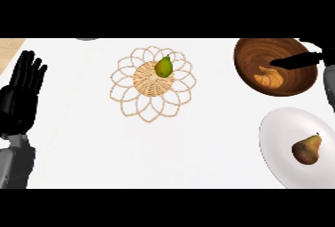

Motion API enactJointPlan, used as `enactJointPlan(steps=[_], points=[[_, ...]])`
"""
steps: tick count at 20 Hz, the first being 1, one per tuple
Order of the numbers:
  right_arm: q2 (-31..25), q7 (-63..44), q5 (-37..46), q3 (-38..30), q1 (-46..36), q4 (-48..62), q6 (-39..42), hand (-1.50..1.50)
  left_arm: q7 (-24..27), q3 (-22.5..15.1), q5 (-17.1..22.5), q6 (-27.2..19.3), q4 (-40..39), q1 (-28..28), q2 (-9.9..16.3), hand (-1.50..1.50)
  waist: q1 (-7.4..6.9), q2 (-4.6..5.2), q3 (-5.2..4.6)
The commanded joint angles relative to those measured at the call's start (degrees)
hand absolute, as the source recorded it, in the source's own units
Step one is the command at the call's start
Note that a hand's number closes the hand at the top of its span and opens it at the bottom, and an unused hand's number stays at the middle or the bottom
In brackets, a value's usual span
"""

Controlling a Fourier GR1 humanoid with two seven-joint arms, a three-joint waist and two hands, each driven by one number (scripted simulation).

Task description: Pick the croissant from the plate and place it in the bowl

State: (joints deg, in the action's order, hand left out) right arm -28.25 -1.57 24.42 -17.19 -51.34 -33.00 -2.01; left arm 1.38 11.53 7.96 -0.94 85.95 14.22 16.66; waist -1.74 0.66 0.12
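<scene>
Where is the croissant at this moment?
In the head view, the croissant lies inside the wooden bowl at the upper right, just below the right hand and above the white plate.

No legible text, label, brand, number or sign observed on any surface in the head view: wooden bowl (278, 66), white plate (288, 146), wicker trivet (152, 84), counter (131, 155) all unmarked.

Croissant (270, 78) in bowl (252, 51). Plate (281, 133) just in front of bowl, pear (306, 149) on it. Basket (152, 84) left of bowl, second pear (163, 67) in it.
</scene>
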Motion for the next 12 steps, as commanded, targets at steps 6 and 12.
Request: enactJointPlan(steps=[6,12], points=[[-7.4,6.3,-5.9,-10.4,-1.2,4.4,-8.6,-1.50,-3.3,-0.3,-0.2,-1.1,1.8,0.7,-0.2,0.00,0.63,-0.26,-0.03],[-14.9,13.1,-12.7,-18.0,4.9,9.2,-3.5,-1.50,0.3,1.2,0.4,0.7,-0.7,-0.7,0.4,0.00,0.93,-0.13,-0.01]])
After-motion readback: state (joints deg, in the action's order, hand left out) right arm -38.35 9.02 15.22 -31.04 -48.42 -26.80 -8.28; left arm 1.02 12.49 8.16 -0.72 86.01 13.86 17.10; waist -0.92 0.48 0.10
